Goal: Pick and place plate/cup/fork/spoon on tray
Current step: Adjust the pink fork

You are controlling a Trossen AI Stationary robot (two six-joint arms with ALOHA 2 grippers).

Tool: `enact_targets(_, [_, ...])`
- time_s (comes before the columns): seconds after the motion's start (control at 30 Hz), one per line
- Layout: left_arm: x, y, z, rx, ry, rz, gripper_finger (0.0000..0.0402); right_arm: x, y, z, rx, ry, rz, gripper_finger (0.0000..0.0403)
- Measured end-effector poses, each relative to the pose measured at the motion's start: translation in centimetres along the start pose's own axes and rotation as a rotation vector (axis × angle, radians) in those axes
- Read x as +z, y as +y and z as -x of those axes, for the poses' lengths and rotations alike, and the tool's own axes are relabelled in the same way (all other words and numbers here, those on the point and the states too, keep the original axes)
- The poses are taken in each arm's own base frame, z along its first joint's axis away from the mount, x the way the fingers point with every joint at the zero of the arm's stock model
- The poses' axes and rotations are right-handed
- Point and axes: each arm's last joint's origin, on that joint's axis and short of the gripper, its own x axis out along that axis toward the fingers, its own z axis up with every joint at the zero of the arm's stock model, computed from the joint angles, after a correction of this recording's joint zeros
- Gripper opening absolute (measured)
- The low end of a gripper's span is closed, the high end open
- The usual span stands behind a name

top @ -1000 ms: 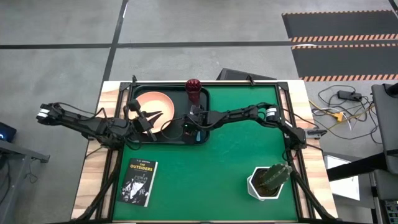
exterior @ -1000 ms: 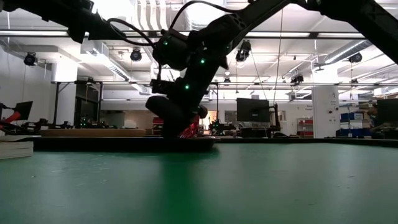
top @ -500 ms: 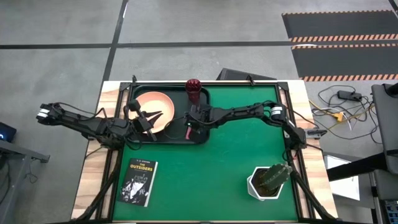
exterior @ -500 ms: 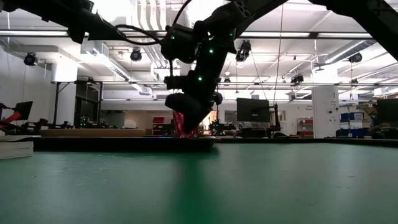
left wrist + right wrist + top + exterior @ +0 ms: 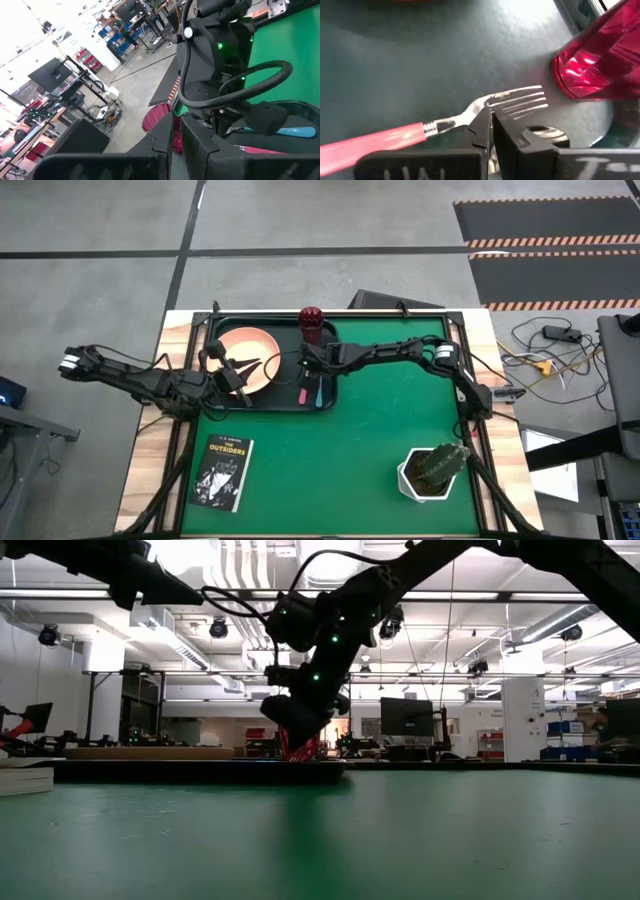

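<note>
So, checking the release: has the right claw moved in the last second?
Yes. In the high view the right claw pulled back toward the dark red cup, off the pink-handled fork.

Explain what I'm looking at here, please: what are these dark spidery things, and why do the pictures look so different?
They are two robot arms at one table, filmed by four cameras: one overhead, one at table height, one on each wrist. On the dark tray lie a peach plate, a red cup, a pink-handled fork and a blue-handled spoon. The right gripper hangs over the tray beside the cup, fingers shut and empty; its wrist camera shows the fork lying free. The left gripper waits high above the plate, holding nothing. A book and a potted cactus sit on the green mat.
</note>
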Motion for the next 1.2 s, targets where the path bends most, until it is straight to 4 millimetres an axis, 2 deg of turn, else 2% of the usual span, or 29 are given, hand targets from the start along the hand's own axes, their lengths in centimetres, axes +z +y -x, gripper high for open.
enact_targets(0.17, [0.0,0.0,0.0,0.0,0.0,-0.002,0.0015,-0.2,0.1,-0.3,0.001,-0.023,-0.009,0.0009])
enact_targets(0.4, [0.0,0.0,0.0,0.001,0.0,-0.002,0.0015,-1.7,0.5,-1.4,0.044,-0.024,-0.039,0.0009])
enact_targets(0.6, [0.0,0.0,0.0,0.0,0.001,-0.004,0.0015,-1.9,0.6,-1.5,0.046,-0.023,-0.049,0.0009])
enact_targets(0.73, [0.0,0.0,0.0,0.001,-0.001,-0.001,0.0015,-2.7,0.6,-1.9,0.044,-0.006,-0.046,0.0009])
enact_targets(1.2, [0.0,0.0,0.0,0.0,0.0,-0.002,0.0015,-2.0,0.4,-2.1,0.048,-0.111,-0.049,0.0008])
